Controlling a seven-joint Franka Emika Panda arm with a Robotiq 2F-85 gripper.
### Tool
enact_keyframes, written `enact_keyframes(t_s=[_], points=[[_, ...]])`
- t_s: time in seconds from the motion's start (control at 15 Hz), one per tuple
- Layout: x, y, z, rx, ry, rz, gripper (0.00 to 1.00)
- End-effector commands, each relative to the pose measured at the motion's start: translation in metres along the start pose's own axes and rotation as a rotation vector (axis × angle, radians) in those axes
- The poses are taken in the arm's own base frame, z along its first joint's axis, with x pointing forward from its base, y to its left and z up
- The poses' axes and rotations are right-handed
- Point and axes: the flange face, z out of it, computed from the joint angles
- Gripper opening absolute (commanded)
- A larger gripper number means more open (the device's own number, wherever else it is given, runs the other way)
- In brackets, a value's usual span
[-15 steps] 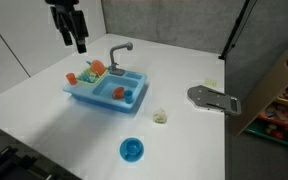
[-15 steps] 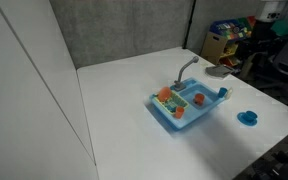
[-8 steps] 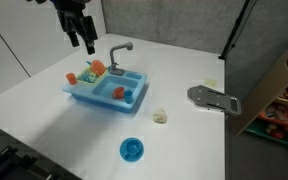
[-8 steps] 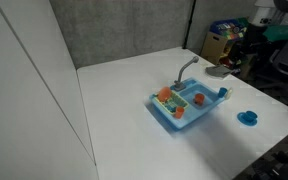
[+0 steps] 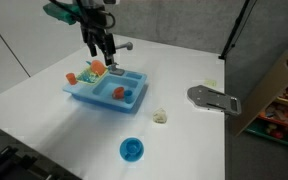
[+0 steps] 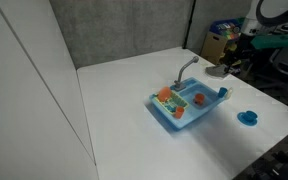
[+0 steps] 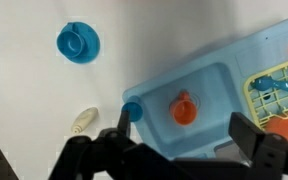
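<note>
My gripper [image 5: 101, 47] hangs open and empty in the air above the blue toy sink [image 5: 84, 93], close to its grey faucet [image 5: 120, 50]. In the wrist view the gripper [image 7: 181, 140] is open, with its two dark fingers [image 7: 115, 141] standing either side of the sink's basin [image 7: 216, 78]. An orange cup [image 7: 184, 108] lies in that basin. A small blue cup [image 7: 132, 111] sits at the sink's corner. A yellow dish rack [image 7: 276, 90] with orange and green items fills the other compartment. The sink also shows in an exterior view [image 6: 189, 104].
A blue cup on a saucer [image 5: 132, 150] stands on the white table near the front edge; it also shows in the wrist view [image 7: 78, 42]. A small cream object [image 5: 160, 117] lies beside the sink. A grey metal plate [image 5: 212, 98] lies at the table's edge. A cardboard box [image 5: 274, 85] stands beyond it.
My gripper has moved a little way down and sideways to a spot above the sink beside the faucet. Nothing on the table has moved.
</note>
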Motion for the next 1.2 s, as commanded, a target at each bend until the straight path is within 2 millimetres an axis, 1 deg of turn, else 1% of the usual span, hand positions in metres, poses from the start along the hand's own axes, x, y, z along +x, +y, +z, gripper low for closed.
enact_keyframes(t_s=[0.0,0.27,0.47,0.67,1.0,1.07,1.13], points=[[0.031,0.017,0.015,0.026,-0.010,0.018,1.00],[0.051,0.032,0.037,0.033,-0.005,-0.037,1.00],[0.060,0.040,0.053,0.043,0.010,-0.081,1.00],[0.066,0.042,0.066,0.042,0.059,-0.113,1.00],[0.071,0.036,0.088,0.018,0.107,-0.147,1.00],[0.070,0.036,0.087,0.028,0.098,-0.144,1.00],[0.066,0.036,0.089,0.024,0.089,-0.125,1.00]])
